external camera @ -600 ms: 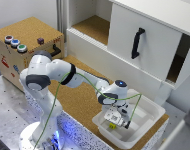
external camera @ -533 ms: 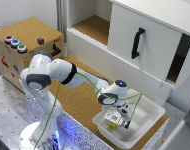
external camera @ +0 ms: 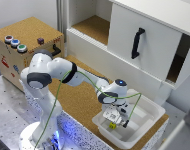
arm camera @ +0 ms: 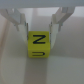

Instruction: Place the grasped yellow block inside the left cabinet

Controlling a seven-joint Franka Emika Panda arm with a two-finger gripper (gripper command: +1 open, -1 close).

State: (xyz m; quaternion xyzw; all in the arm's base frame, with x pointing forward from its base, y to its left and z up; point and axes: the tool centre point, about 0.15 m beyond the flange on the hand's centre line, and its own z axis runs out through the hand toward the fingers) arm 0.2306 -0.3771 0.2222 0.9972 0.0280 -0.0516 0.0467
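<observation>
Gripper (arm camera: pixel 38 31) down in the white tray (external camera: pixel 145 116), fingers (arm camera: pixel 21 26) clamped either side of the yellow block (arm camera: pixel 38 43), black "Z" facing up between the pads. Nowhere near the left cabinet (external camera: pixel 92 27) yet, well apart from the fingers.
</observation>
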